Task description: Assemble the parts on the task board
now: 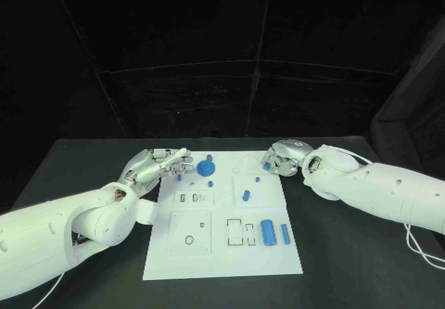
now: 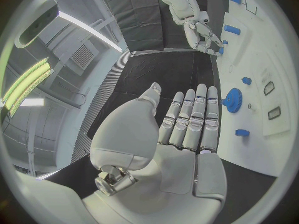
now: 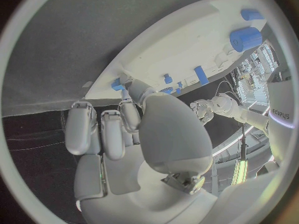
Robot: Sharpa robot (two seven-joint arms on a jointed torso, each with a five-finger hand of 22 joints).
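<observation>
The white task board [image 1: 222, 257] lies mid-table with blue parts on it. My left hand [image 1: 157, 165] hovers at its far left edge, fingers straight and side by side, holding nothing [image 2: 187, 127]. Just beyond its fingertips sits a blue gear [image 1: 206, 169] [image 2: 233, 100]. At the board's far right corner my right hand [image 1: 283, 158] [image 3: 124, 134] curls down, and its thumb and a finger are closing on a small blue part [image 1: 266, 166] [image 3: 117, 84] at the board's edge. A blue cylinder [image 1: 268, 232] [image 3: 246, 38] and a blue bar [image 1: 285, 234] lie near the right edge.
Small blue pegs [image 1: 210, 183] [image 1: 247, 195] stand mid-board, and another small piece [image 1: 182, 181] lies near the left hand. Empty rectangular slots [image 1: 241, 232] and a recessed plate [image 1: 189, 232] mark the board's near half. Black table [image 1: 352, 257] surrounds the board.
</observation>
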